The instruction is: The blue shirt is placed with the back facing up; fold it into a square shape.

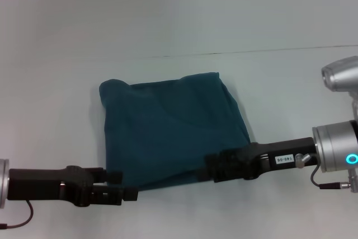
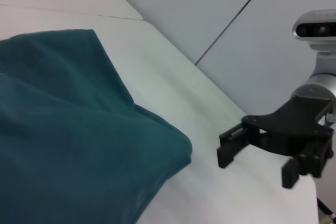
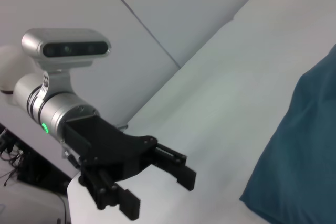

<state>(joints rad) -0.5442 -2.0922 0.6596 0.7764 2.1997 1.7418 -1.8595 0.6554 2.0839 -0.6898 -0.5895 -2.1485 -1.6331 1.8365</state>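
The blue shirt lies folded roughly square; left gripper and right gripper flank its near edge, jaws apart; the fold seems finished, so retreat comes next.

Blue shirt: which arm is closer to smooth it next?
Probably right: the right pincer overlaps the blue shirt's near edge, while the left pincer sits just off its corner.
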